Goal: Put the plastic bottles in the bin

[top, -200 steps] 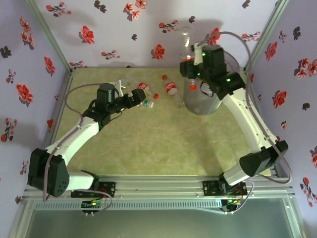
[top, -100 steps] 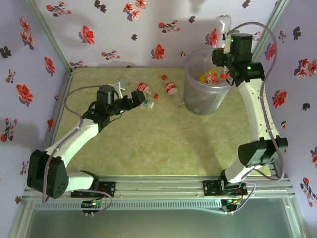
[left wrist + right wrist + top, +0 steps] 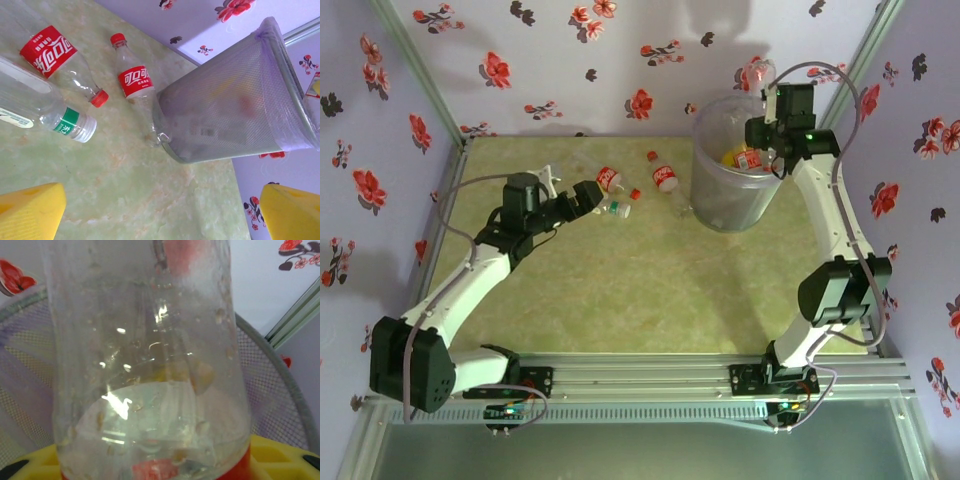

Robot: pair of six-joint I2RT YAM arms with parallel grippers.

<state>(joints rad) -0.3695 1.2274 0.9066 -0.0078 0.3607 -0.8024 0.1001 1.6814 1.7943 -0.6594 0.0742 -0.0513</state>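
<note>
Clear, speckled bottle [image 3: 150, 365] before round, mesh-walled bin [image 3: 25, 370].

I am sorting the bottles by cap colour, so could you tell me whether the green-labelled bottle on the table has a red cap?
No, the green-labelled bottle carries a white cap in the left wrist view.

Two red-labelled bottles [image 3: 135, 82], green-labelled bottle [image 3: 50, 115] lying on table [image 3: 150, 190] beside bin [image 3: 235, 110]; left pincer [image 3: 160, 215] spread wide.
</note>
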